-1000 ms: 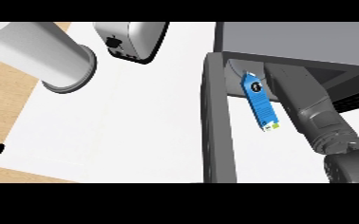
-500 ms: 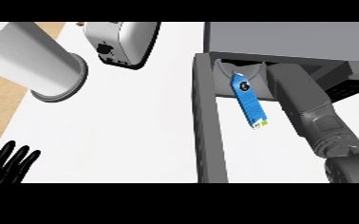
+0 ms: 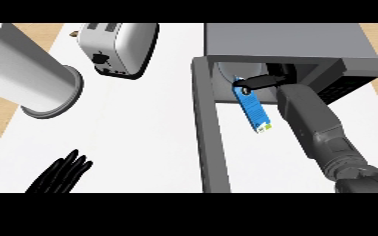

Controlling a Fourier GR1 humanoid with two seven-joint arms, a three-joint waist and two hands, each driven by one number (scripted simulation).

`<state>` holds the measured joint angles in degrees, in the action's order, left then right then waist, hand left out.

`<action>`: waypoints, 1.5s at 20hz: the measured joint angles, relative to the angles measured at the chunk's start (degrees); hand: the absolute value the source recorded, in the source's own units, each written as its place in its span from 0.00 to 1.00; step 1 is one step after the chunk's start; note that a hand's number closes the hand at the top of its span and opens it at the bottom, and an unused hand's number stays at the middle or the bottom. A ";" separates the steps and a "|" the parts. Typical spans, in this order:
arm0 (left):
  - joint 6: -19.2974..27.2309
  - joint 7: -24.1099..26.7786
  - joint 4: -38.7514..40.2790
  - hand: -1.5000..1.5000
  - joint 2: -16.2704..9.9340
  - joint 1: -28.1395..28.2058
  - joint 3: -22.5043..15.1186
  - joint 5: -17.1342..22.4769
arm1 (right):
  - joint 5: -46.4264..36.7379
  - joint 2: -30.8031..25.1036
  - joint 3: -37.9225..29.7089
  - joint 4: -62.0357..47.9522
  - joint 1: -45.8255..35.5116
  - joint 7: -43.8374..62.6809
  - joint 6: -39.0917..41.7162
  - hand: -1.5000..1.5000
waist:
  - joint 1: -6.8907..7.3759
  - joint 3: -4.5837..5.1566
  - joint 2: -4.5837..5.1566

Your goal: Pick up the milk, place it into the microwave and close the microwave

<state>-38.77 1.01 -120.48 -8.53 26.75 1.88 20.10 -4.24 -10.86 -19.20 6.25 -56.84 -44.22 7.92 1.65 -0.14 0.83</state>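
- Partly hidden, the right hand (image 3: 260, 82) shows only a dark thumb reaching across the top of the milk (image 3: 252, 107); its palm is lost in the microwave's shadowed opening.
- Only the fingers of the left hand (image 3: 63, 175) show at the lower left edge, close together and slightly bent, holding nothing.
- Inside, the microwave (image 3: 288, 40) cavity is partly visible; the blue carton's top end is at the mouth, while its lower end hangs out over the white counter (image 3: 148, 130).
- Its door (image 3: 209, 130) stands open, seen edge-on as a long grey bar left of the carton.
- Since half a second ago, the carton has moved up toward the opening, and the toaster (image 3: 118, 47) and grey cylinder (image 3: 37, 80) show further left.
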 measured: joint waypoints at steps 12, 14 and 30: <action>1.97 3.60 9.97 1.00 4.71 -8.53 -5.15 -14.12 | -0.47 4.76 3.86 7.36 16.91 -4.87 5.35 0.00 | -3.49 0.24 -1.54; 2.97 3.59 11.46 1.00 5.48 -10.43 -5.98 -16.10 | -0.67 4.41 4.62 9.49 20.03 -4.99 5.31 0.00 | -4.07 0.27 -1.68; 10.25 7.94 28.34 1.00 8.03 -24.30 -15.14 -31.53 | 5.16 -3.24 7.04 39.92 52.67 -2.60 11.86 0.00 | -5.36 0.42 -1.54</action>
<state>-28.53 8.95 -92.14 -0.50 2.45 -13.26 -11.43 0.91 -14.10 -12.16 46.16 -4.17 -46.83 19.78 -3.71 0.28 -0.71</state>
